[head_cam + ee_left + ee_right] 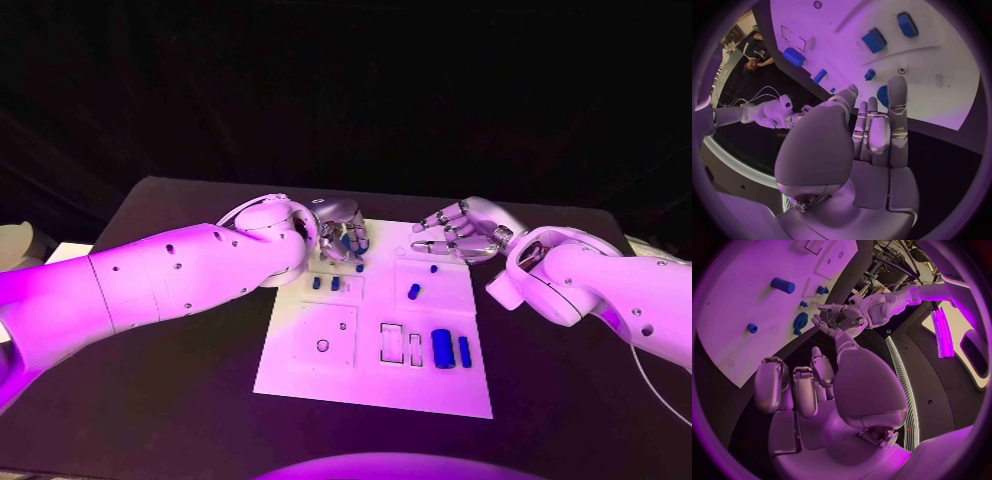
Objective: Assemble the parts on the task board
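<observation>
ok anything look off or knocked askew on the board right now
Nothing stands out. The white board lies flat on the table, the blue parts sit on it, and both the left hand and right hand hover at its far edge.

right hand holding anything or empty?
Empty. The right hand hovers at the task board's far edge, fingers apart and slightly curled, nothing between them.

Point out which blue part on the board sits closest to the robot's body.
The wide blue block at the board's near right, beside a thinner blue bar. The other blue parts lie farther up, toward the hands.
</observation>
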